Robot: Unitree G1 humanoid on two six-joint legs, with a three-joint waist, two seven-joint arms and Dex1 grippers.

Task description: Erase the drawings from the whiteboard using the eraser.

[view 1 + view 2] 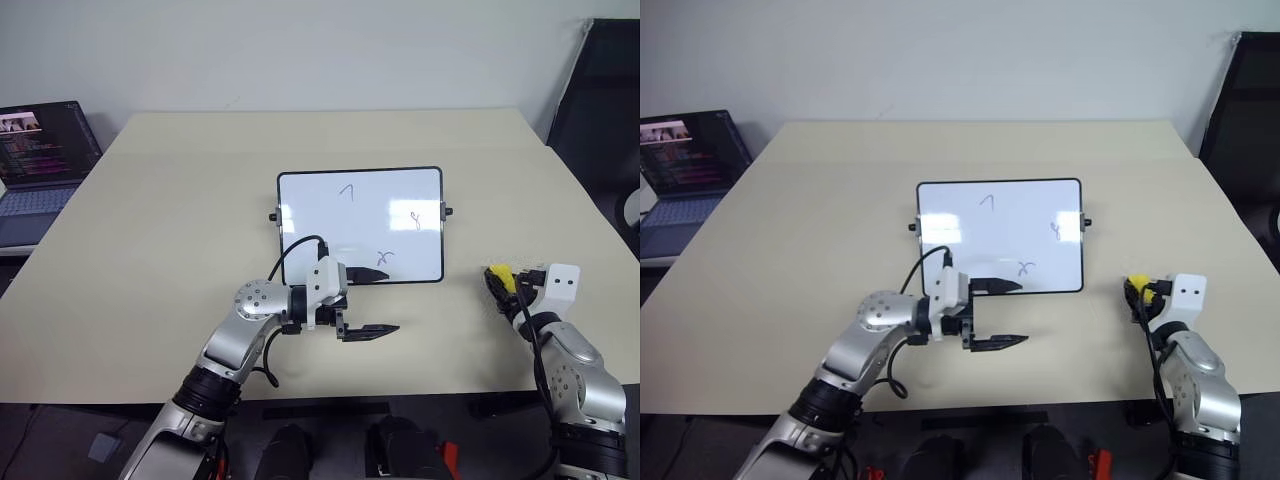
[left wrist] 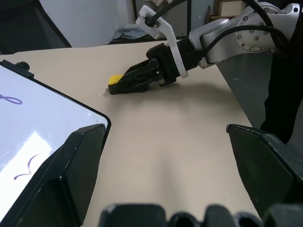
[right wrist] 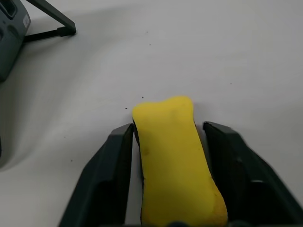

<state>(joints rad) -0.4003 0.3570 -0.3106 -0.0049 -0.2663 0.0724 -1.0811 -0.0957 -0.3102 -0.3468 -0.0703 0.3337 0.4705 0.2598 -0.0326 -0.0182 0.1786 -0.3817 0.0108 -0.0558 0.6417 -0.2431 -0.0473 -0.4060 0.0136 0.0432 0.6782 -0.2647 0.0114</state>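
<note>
We've got the right claw (image 1: 503, 283) closing around the eraser, resting on the table (image 1: 150, 250); left claw (image 1: 368, 300) gapes empty. Next we'd lift and carry it left onto the whiteboard (image 1: 320, 205), where all three drawings (image 1: 347, 191) remain.

Even, soft indoor light falls from above and the scene reads bright. The glossy whiteboard (image 1: 360, 225) carries pale glare patches: one near its left knob, a smaller one near its right edge, and a broad sheen at its corner in the left wrist view. Shadows on the table (image 1: 180, 230) beside the whiteboard are faint and soft-edged. The left gripper (image 2: 165, 179) frames its own view as dark, blurred fingers. The eraser (image 3: 175, 161) looks soft, too close for focus.
</note>
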